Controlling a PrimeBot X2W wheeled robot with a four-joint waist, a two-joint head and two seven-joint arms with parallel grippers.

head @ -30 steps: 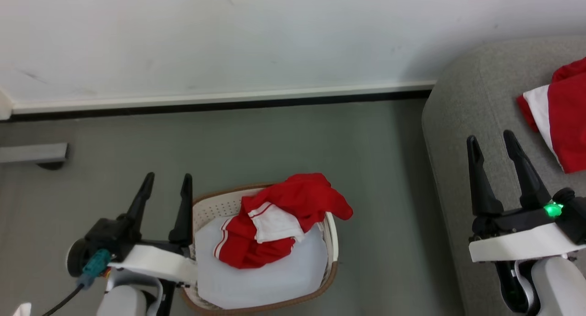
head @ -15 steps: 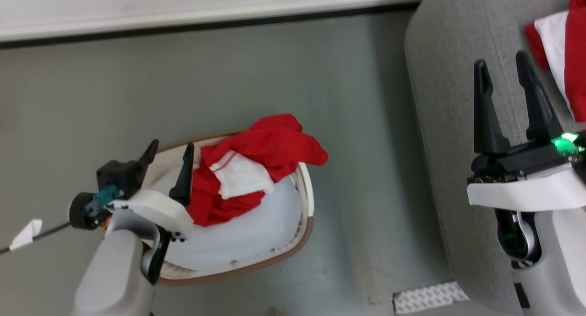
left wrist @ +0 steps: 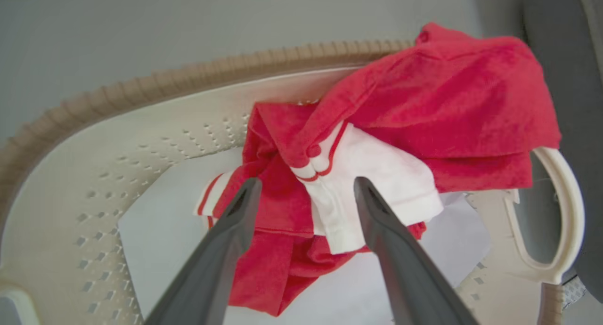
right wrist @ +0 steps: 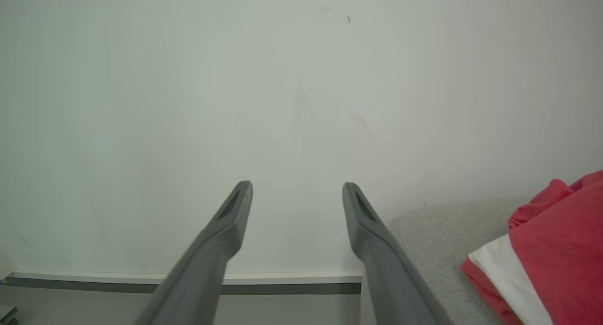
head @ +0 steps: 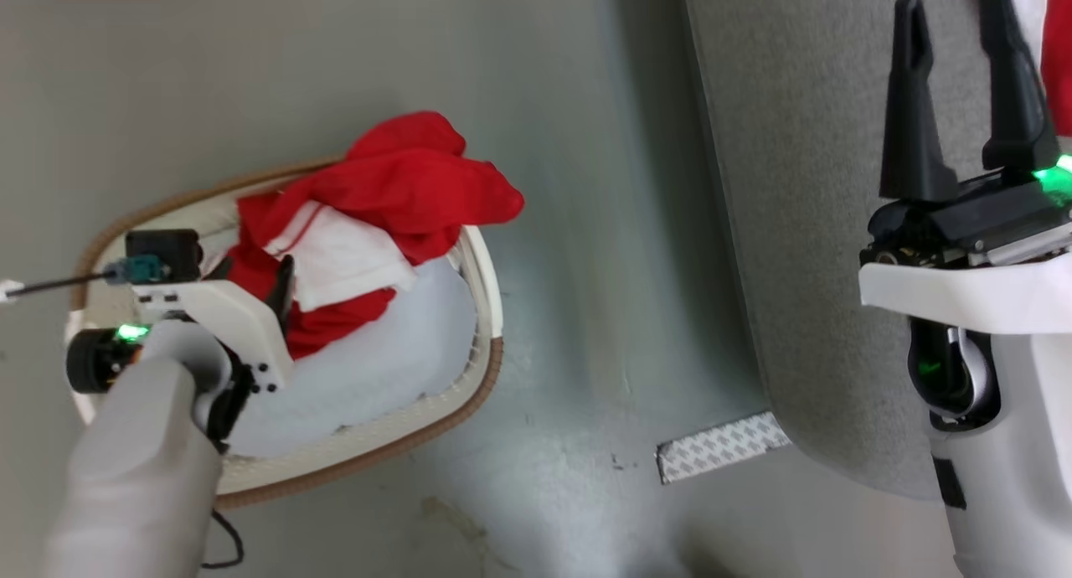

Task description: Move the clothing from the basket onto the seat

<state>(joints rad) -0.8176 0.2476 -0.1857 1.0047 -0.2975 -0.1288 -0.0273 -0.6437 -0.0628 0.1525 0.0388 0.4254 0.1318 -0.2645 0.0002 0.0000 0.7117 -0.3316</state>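
Left wrist view first: the left claw (left wrist: pixel 306 186) was spread wide with nothing in it, both fingers pointing down into the basket (left wrist: pixel 141 127). The clothing (left wrist: pixel 424 103), a crumpled red piece with a white panel and thin red stripes, lay bunched toward one end of the basket. One flap was draped over the rim next to the handle (left wrist: pixel 560 212). One fingertip sat in front of the red fabric and the other in front of the white panel. I couldn't tell if either was actually touching the cloth. The pale liner (left wrist: pixel 160 231) showed underneath.

Right wrist view: the right claw (right wrist: pixel 297 188) was just as wide open and empty, aimed at a plain wall (right wrist: pixel 235 80) with a dark baseboard (right wrist: pixel 282 282) along the bottom. Off to the right of that view was the rounded edge of the grey sofa (right wrist: pixel 433 240). A second red piece (right wrist: pixel 556 240) with a white band lay on top of it.

Head view: the basket stood on the grey floor (head: pixel 586 268) on the robot's left, clothing still inside, and the left arm was bent over it. The sofa was on the right, well apart from the basket. The right claw hung over the cushion, fingers pointing up the picture, right beside the red piece at the top corner. A small patterned strip (head: pixel 720 452) lay on the floor at the sofa's near corner.
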